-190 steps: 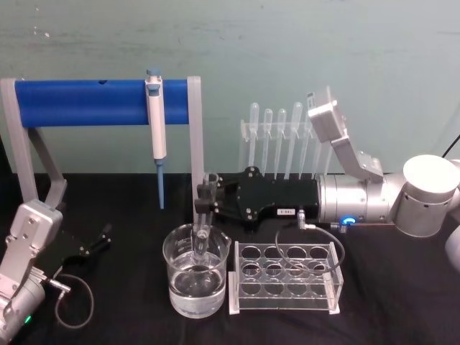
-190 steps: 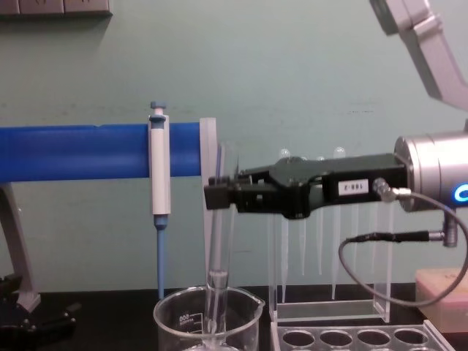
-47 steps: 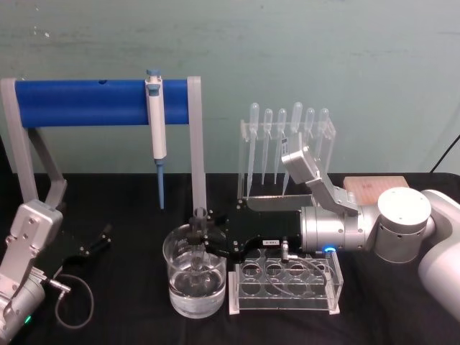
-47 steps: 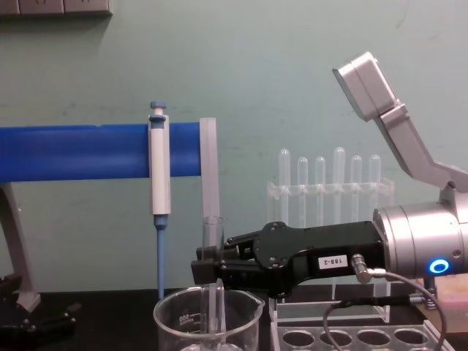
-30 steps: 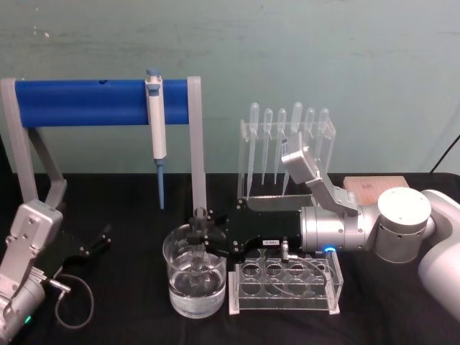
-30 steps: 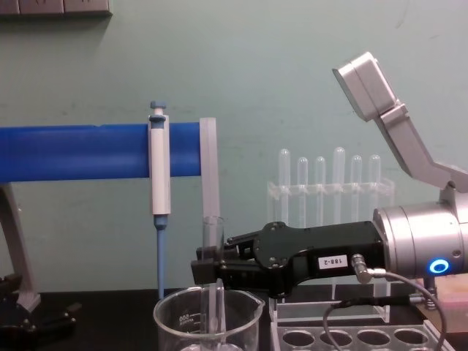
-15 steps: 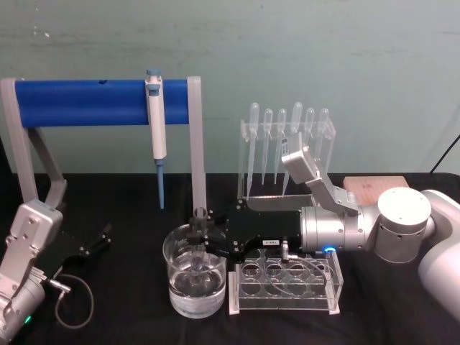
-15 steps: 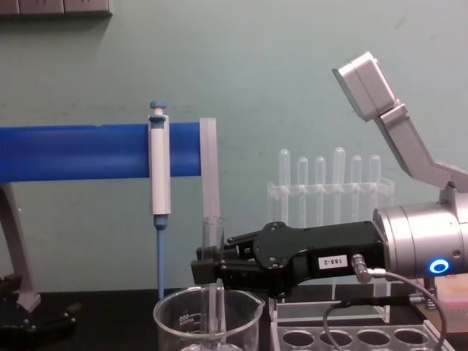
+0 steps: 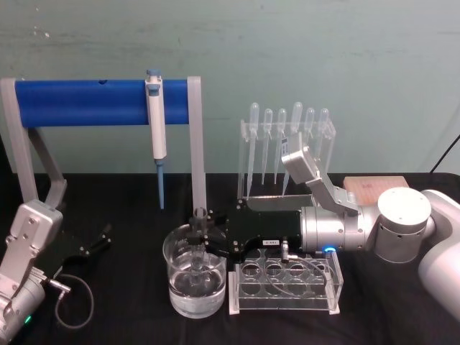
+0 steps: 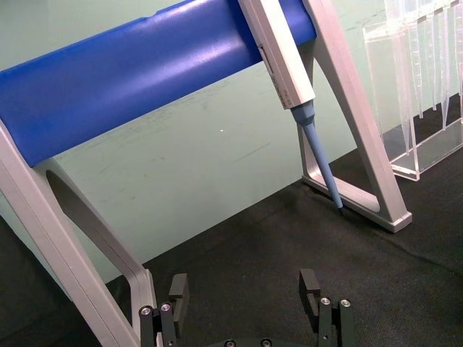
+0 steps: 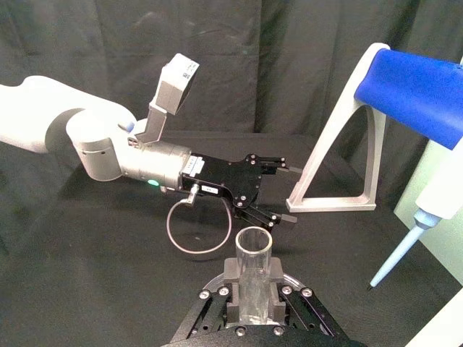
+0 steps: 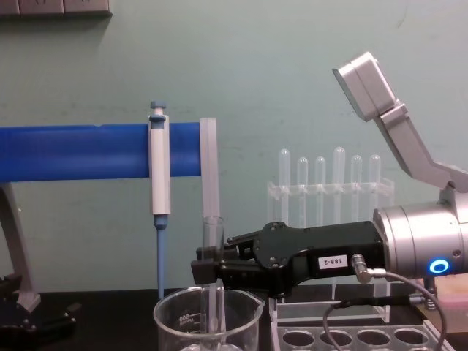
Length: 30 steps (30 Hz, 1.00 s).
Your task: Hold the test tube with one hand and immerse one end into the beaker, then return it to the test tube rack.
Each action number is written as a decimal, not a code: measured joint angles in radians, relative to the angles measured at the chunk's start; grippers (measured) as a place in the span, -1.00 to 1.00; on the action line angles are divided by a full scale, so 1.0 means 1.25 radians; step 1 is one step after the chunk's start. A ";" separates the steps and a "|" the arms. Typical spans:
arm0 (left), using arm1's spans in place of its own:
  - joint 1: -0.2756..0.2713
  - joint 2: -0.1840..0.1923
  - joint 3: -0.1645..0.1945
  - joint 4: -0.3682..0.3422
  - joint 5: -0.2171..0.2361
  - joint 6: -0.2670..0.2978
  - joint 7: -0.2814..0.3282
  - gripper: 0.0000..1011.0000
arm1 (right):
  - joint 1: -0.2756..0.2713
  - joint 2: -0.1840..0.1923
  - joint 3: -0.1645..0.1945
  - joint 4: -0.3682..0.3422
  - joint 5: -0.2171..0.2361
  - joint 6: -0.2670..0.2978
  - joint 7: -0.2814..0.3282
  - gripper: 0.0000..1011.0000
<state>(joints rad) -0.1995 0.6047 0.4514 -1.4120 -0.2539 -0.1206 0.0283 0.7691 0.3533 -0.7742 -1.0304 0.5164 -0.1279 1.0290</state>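
Over the beaker point(image 9: 176, 284) at the middle of the black bench point(image 9: 129, 208), the right gripper point(image 9: 203, 233) is reaching in level from the right, and its jaws are closed on the test tube point(image 9: 199, 253) a little below the open rim, one jaw on each side of the glass. In the chest view the test tube point(image 12: 213, 234) is standing upright in the right gripper point(image 12: 208, 269), its top rising above the jaws and its lower part passing down inside the beaker point(image 12: 175, 322). Clear liquid is filling the lower part of the beaker, and the tube's closed end is sitting in it; whether it is touching the bottom cannot be told. Just to the right of the beaker, the clear test tube rack point(image 9: 284, 305) is standing under the right gripper's body. At the bench's left edge, the left gripper point(image 9: 95, 241) is resting low with its jaws spread wide and holding nothing. Behind, a pipettor point(image 9: 155, 129) is hanging from a blue bar point(image 9: 86, 102).
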 joint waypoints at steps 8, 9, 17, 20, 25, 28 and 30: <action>0.000 0.000 0.000 0.000 0.000 0.000 0.000 0.98 | 0.000 0.000 0.000 0.000 0.000 0.000 0.000 -0.55; 0.000 0.000 0.000 0.000 0.000 0.000 0.000 0.98 | 0.000 0.000 0.000 0.000 0.000 0.000 0.000 -0.55; 0.000 0.000 0.000 0.000 0.000 0.000 0.000 0.98 | 0.000 0.000 0.000 0.000 0.000 0.000 0.000 -0.55; 0.000 0.000 0.000 0.000 0.000 0.000 0.000 0.98 | 0.000 0.000 0.000 0.000 0.000 0.000 0.000 -0.55; 0.000 0.000 0.000 0.000 0.000 0.000 0.000 0.98 | 0.000 0.000 0.000 0.000 0.000 0.000 0.000 -0.55; 0.000 0.000 0.000 0.000 0.000 0.000 0.000 0.98 | 0.000 0.000 0.000 0.000 0.000 0.000 0.000 -0.55; 0.000 0.000 0.000 0.000 0.000 0.000 0.000 0.98 | 0.000 0.000 0.000 0.000 0.000 0.000 0.000 -0.55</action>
<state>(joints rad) -0.1995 0.6047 0.4514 -1.4120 -0.2539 -0.1205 0.0283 0.7691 0.3533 -0.7742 -1.0304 0.5164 -0.1279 1.0290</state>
